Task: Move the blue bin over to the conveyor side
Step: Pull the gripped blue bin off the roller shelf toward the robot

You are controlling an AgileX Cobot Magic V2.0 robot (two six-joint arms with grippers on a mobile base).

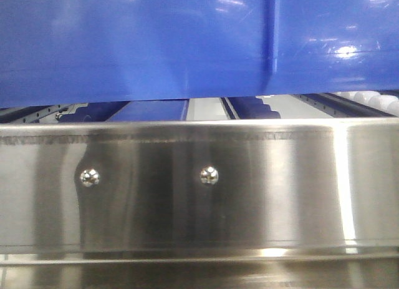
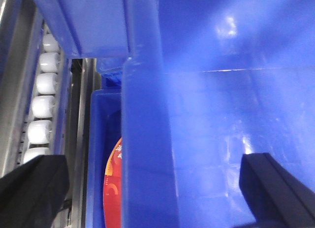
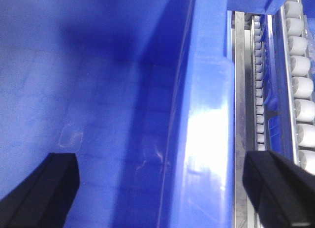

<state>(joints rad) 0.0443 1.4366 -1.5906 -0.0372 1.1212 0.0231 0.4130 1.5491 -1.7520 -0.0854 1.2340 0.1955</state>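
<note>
I can read no words or numbers anywhere. The red thing [image 2: 112,188] by my left wrist has yellow marks, but they are too blurry and cut off to read. The blue bin [image 1: 156,45] and the steel rail [image 1: 249,195] show no print I can make out.

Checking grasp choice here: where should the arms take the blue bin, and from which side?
Likely the thickened top rim of the blue bin, from above, on opposite walls: the narrow upright rim sits inside the open left gripper and right gripper.
</note>
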